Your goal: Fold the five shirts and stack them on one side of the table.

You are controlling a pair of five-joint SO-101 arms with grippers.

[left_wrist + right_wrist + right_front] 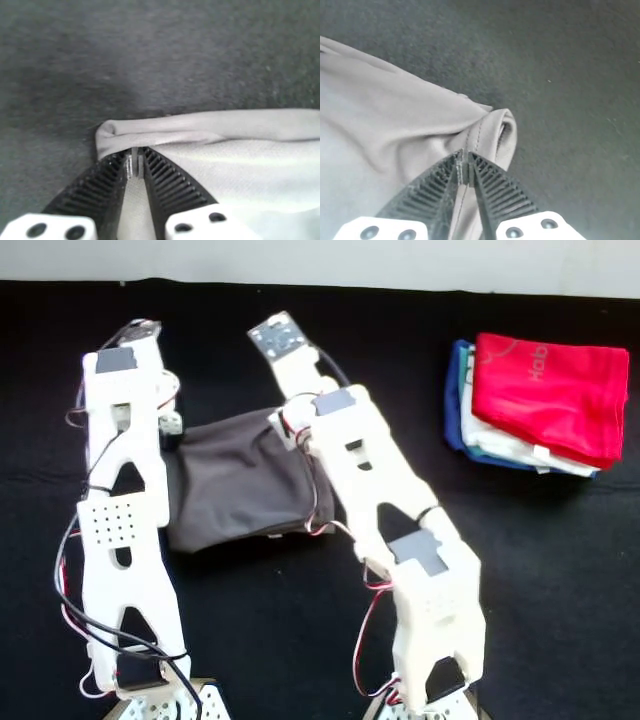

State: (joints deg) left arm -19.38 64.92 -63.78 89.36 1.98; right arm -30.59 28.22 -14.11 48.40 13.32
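Left hand [135, 167] and right hand [465, 170] each clenched a corner of the grey shirt [240, 485], spread between them on the tabletop [560, 590]. The folded stack [540, 405] lay well apart, nearer the right hand.

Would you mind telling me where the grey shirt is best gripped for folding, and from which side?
Probably by its two far corners, one tool each, coming in from the arms' side over the cloth. The grey shirt lies flat and limp, so only its rolled hem gives something to pinch; the left tool and right tool are shut on those corners now.
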